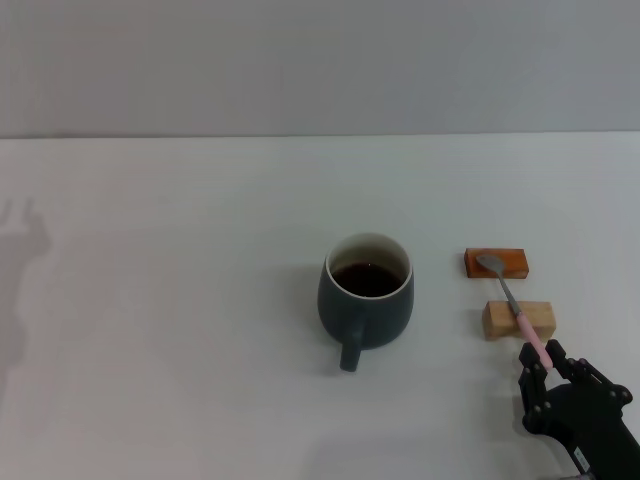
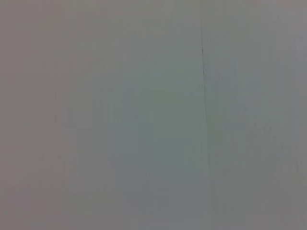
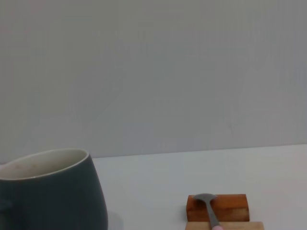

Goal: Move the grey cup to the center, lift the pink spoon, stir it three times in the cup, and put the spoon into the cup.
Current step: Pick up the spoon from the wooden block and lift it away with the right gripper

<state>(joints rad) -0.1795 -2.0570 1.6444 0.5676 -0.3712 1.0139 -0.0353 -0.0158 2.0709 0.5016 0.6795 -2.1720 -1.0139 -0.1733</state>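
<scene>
The grey cup (image 1: 366,300) stands upright at the middle of the white table, with dark liquid inside and its handle toward me. It also shows in the right wrist view (image 3: 53,191). The pink spoon (image 1: 510,300) lies to its right across two wooden blocks, with its metal bowl (image 3: 207,199) on the far block and its pink handle pointing toward me. My right gripper (image 1: 541,358) is at the near end of the handle, closed on it, with a finger on either side of the pink tip. My left gripper is out of view.
A dark orange-brown block (image 1: 497,263) and a pale wooden block (image 1: 519,319) hold the spoon up, about a hand's width right of the cup. A plain grey wall stands behind the table. The left wrist view shows only a blank grey surface.
</scene>
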